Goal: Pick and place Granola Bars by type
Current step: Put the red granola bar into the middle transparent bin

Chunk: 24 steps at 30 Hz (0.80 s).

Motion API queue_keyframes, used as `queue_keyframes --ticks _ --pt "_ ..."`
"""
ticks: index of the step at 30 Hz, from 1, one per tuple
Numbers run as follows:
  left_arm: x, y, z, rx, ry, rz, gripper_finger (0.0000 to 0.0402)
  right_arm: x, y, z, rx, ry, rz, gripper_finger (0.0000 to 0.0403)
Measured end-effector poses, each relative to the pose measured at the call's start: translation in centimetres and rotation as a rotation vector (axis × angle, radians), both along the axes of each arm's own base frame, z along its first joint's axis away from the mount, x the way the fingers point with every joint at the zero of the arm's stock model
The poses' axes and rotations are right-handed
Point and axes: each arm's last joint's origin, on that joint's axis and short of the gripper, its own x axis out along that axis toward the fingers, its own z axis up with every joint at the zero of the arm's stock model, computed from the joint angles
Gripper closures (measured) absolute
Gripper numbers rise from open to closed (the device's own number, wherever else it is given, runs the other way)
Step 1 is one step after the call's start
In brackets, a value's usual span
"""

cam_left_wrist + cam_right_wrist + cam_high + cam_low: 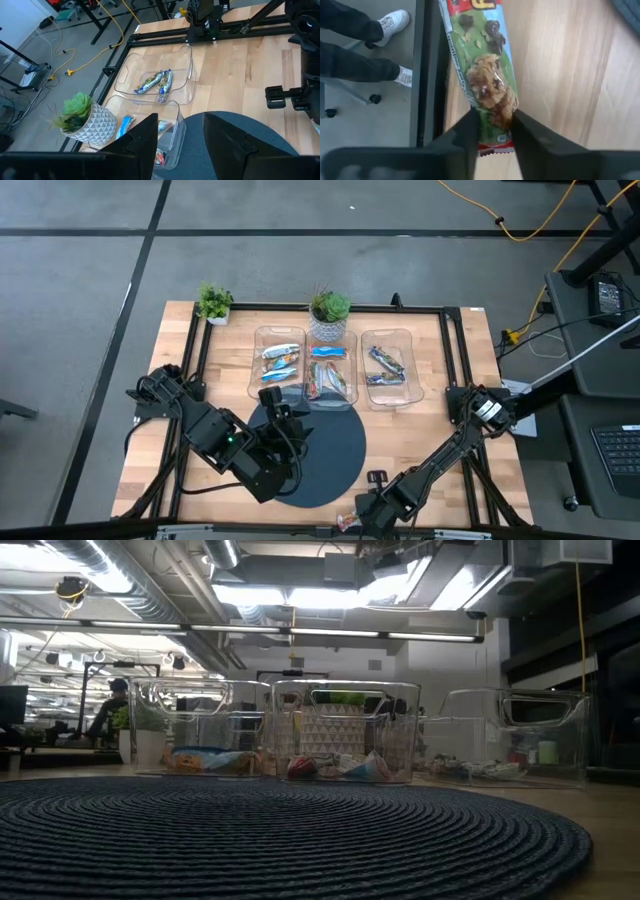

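A granola bar (485, 65) in a green wrapper with red ends lies at the table's near edge (346, 522), and my right gripper (492, 122) is shut on it there (356, 518). My left gripper (185, 145) is open and empty above the far rim of the round dark mat (330, 450), just in front of the middle bin (330, 375). Three clear bins hold sorted bars: light blue-white ones in the left bin (278, 362), a bright blue one and red-and-green ones in the middle bin, dark blue ones in the right bin (387, 367). My right gripper pinches the granola bar between its two fingers (467, 132), across its width, near its red-sealed end (496, 144). The rest of the bar stretches away from the fingers over the wood beside the black frame rail. Whether it is lifted clear, I cannot tell.
Two potted plants stand at the far edge (213, 302) (329, 315). A black frame rail (300, 308) runs around the tabletop. The low view shows the mat (280, 840) with the three bins (345, 730) behind it. A person's feet in white shoes (392, 22) are on the floor past the near edge.
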Motion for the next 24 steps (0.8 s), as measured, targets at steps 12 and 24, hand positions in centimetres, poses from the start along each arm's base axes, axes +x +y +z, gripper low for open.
queue_keyframes --ticks 12,24 --pt "0.0 0.0 0.0 -0.01 -0.001 0.001 0.0255 0.3 -0.2 0.0 0.007 -0.008 -0.006 0.0371" --pt "0.0 0.0 0.0 -0.004 -0.003 0.004 0.0255 -1.5 -2.4 4.1 -0.115 0.011 -0.077 0.0383"
